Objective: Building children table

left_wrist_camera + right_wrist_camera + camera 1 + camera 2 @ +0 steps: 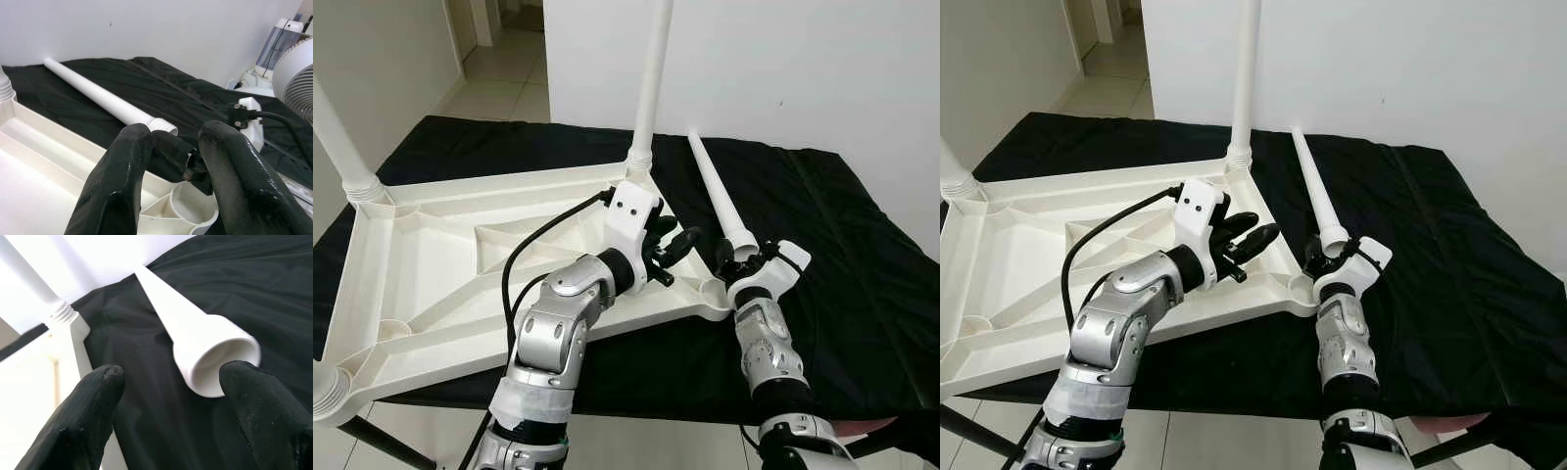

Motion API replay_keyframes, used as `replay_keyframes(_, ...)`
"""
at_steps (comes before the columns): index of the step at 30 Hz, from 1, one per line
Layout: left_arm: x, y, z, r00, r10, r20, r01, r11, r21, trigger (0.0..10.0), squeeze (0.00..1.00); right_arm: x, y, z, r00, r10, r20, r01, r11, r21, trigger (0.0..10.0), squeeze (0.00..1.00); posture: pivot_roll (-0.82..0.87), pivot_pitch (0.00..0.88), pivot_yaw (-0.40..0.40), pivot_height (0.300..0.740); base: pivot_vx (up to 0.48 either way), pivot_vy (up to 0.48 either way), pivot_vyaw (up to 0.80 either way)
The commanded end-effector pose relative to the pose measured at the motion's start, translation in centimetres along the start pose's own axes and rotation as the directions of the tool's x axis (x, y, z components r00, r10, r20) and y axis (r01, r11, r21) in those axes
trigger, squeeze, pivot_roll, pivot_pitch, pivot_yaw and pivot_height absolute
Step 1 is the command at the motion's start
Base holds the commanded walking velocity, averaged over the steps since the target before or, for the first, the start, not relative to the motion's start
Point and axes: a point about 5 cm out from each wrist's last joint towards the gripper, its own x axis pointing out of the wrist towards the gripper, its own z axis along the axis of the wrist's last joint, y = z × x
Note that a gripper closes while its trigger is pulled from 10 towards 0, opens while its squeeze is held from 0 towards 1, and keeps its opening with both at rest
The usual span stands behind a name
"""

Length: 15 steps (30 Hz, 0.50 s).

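Your white tabletop (460, 264) lies upside down on a black cloth (842, 245). One leg (651, 69) stands up at the far corner, and its top is cut off by the picture edge. Another leg (337, 137) stands at the left corner, also cut off. A loose leg (720, 196) lies on the cloth just beside the tabletop.

Your left gripper (677, 245) hovers over the near right corner, fingers a little apart, holding nothing. Your right gripper (166, 426) sits at the loose leg's open end, fingers wide, one beside the leg and one in front of the opening. You cannot tell if they touch it.

The left wrist view shows the empty corner socket (188, 205) and a fan (296, 73).
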Motion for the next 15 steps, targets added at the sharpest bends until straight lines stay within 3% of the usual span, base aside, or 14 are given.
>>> replay_keyframes(1,-0.1,-0.4,-0.2,1.0,-0.007,-0.014,0.007,1.0,-0.007,10.0,0.0,0.2,-0.3,-0.1,1.0,-0.003,-0.003,0.003,1.0,0.018,10.0,0.0,0.02,0.0,-0.05,0.74,0.0,0.0,0.0)
replay_keyframes(15,-0.5,-0.3,0.2,0.999,0.008,-0.036,-0.008,1.0,0.001,10.0,0.0,1.6,-1.1,0.1,0.999,-0.024,-0.029,0.025,0.999,0.032,10.0,0.0,0.04,0.0,-0.034,0.74,0.0,0.0,0.0)
